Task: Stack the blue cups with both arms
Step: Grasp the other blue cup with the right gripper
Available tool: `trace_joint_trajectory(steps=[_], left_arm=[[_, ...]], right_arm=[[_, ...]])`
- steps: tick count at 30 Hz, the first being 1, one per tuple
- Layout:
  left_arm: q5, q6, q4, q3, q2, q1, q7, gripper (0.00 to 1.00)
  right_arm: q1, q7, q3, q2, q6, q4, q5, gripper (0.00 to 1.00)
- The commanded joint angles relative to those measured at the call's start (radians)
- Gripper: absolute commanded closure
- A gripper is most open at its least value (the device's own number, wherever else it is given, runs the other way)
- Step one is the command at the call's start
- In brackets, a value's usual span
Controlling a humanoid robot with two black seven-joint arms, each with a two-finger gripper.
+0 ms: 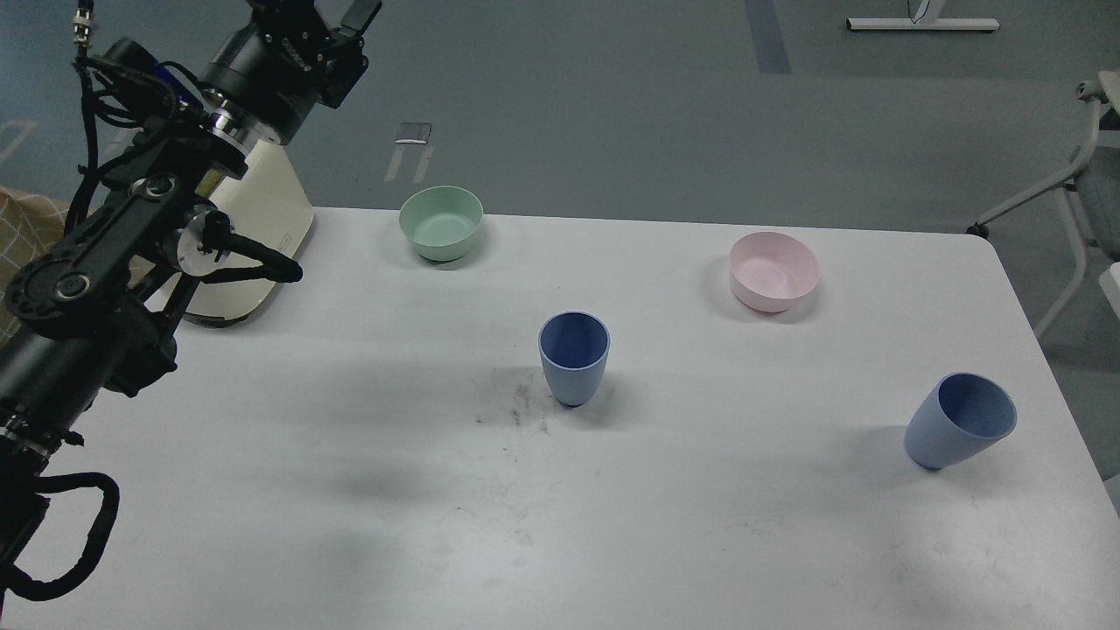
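Note:
One blue cup (573, 359) stands upright near the middle of the white table (700, 525). The other blue cup (958, 422) stands near the right edge, also upright. My left arm is raised high at the top left. Its gripper (348, 19) is far from both cups and partly cut off by the top edge, so its fingers cannot be made out. It holds nothing that shows. My right arm is out of view.
A mint-green bowl (440, 222) sits at the back of the table and a pink bowl (774, 270) at the back right. A cream toaster (262, 206) stands at the back left, mostly behind my arm. A chair (1089, 175) is beyond the right edge.

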Motion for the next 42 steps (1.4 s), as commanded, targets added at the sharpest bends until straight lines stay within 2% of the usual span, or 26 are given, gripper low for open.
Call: trace_joint_trajectory(steps=[1, 3, 11, 15, 21, 27, 29, 31, 34, 36, 42], left_arm=[[-0.126, -0.001, 0.071, -0.01, -0.006, 0.002, 0.004, 0.03], [-0.182, -0.006, 0.081, -0.01, -0.004, 0.002, 0.006, 0.03], [-0.229, -0.009, 0.077, -0.008, -0.022, 0.016, 0.006, 0.02], [-0.229, -0.007, 0.071, -0.008, -0.032, 0.016, 0.006, 0.02], [-0.229, -0.009, 0.071, -0.007, -0.036, 0.014, 0.004, 0.02], [-0.229, -0.007, 0.071, -0.007, -0.044, 0.014, 0.004, 0.02], [-0.229, -0.007, 0.071, -0.007, -0.044, 0.014, 0.004, 0.03], [-0.229, -0.007, 0.071, -0.007, -0.044, 0.014, 0.004, 0.02], [-0.229, -0.007, 0.071, -0.007, -0.044, 0.014, 0.003, 0.02], [-0.228, -0.006, 0.071, -0.005, -0.042, 0.013, 0.003, 0.02], [-0.228, -0.004, 0.069, -0.004, -0.041, 0.013, 0.003, 0.02]], right_arm=[[-0.024, 0.044, -0.063, -0.021, 0.0, 0.043, -0.151, 0.0], [-0.026, 0.057, -0.092, -0.021, 0.0, 0.046, -0.208, 0.0], [-0.056, 0.058, -0.223, -0.021, 0.0, 0.034, -0.382, 0.0], [-0.062, 0.057, -0.273, -0.021, 0.0, 0.029, -0.395, 0.07], [-0.095, 0.057, -0.304, -0.021, 0.0, 0.034, -0.439, 0.22], [-0.114, 0.054, -0.306, -0.021, 0.0, 0.032, -0.445, 0.42], [-0.118, 0.053, -0.306, -0.018, 0.0, 0.032, -0.445, 0.56], [-0.118, 0.048, -0.306, -0.017, 0.0, 0.034, -0.445, 0.8], [-0.116, 0.048, -0.307, -0.018, 0.0, 0.034, -0.444, 0.94], [-0.116, 0.048, -0.306, -0.015, 0.0, 0.034, -0.444, 1.0], [-0.104, 0.053, -0.298, -0.017, 0.0, 0.043, -0.435, 1.0]])
